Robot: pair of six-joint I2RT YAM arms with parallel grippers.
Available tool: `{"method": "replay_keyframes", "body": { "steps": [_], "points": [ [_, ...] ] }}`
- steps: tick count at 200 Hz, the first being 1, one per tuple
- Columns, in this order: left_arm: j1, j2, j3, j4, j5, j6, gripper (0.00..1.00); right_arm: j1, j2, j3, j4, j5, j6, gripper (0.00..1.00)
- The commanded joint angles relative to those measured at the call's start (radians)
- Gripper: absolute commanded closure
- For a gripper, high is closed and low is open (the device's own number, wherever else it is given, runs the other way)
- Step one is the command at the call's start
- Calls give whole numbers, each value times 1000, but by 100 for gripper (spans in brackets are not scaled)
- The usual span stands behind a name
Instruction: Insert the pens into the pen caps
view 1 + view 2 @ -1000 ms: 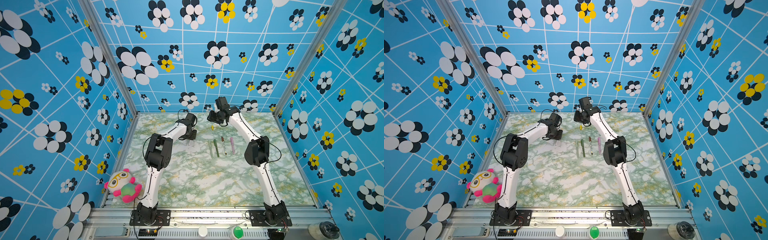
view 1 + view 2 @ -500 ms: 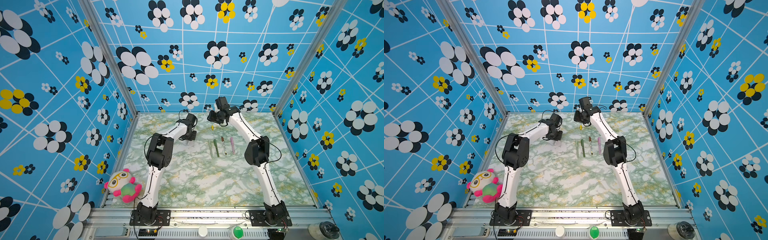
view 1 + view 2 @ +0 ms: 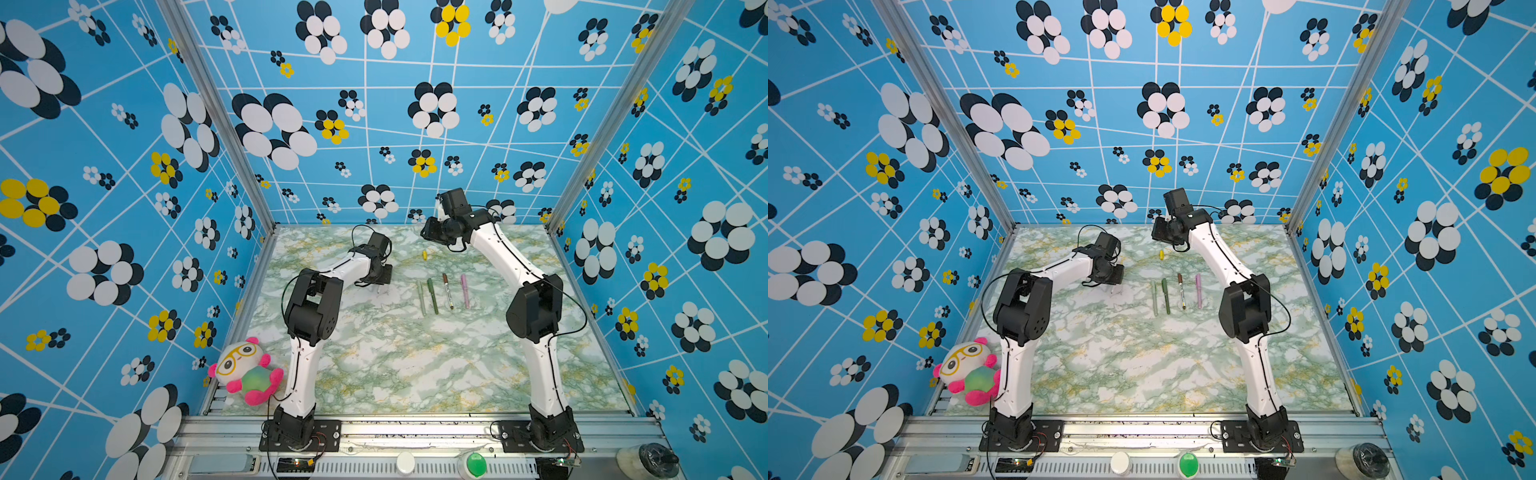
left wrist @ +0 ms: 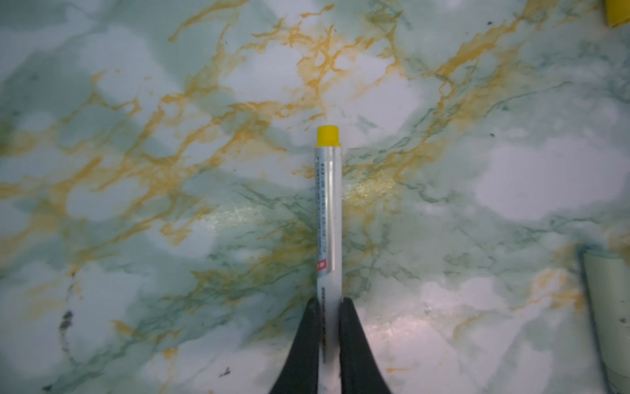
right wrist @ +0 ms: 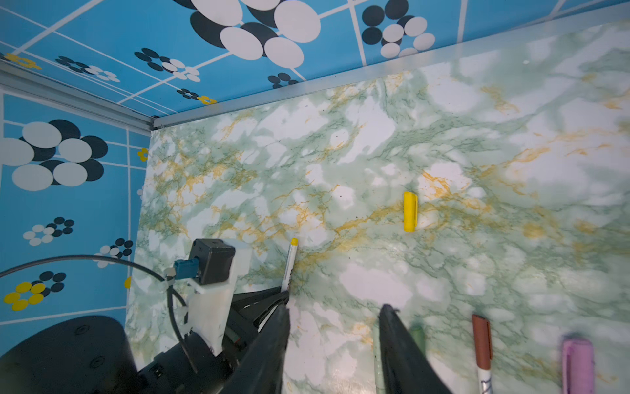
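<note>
My left gripper (image 4: 329,303) is shut on the white-yellow pen (image 4: 328,204), which lies flat on the marble table with its yellow end pointing away from the jaws. In both top views this gripper (image 3: 379,287) (image 3: 1113,286) sits low at the table's left back. The loose yellow pen cap (image 3: 424,254) (image 5: 410,211) lies to its right, apart from everything. My right gripper (image 5: 335,310) hangs open and empty above the table, near the back wall (image 3: 430,232). Pale green (image 3: 421,297), dark green (image 3: 432,295), brown (image 3: 447,291) and pink (image 3: 464,291) pens lie in a row with caps on.
A plush toy (image 3: 245,370) lies at the table's front left corner beside the left arm's base. Patterned blue walls close in the back and both sides. The metal rail (image 3: 415,432) with a green button (image 3: 475,464) runs along the front edge.
My left gripper's jaws have closed onto the white-yellow pen. My right arm has visibly shifted, and the right gripper stays as open as before.
</note>
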Motion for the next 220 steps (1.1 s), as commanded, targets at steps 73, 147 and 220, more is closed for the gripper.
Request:
{"method": "replay_keyframes", "body": {
  "steps": [73,147,220],
  "points": [
    [-3,-365,-272,245,234,-77,75,2,-294,-394,217,-148,143,55],
    [-1,-574,-451,244,113,-97,49,81,-140,-240,-76,-26,-12,53],
    [19,-853,-648,278,37,-106,31,206,139,-38,-165,108,-74,53]
  ]
}}
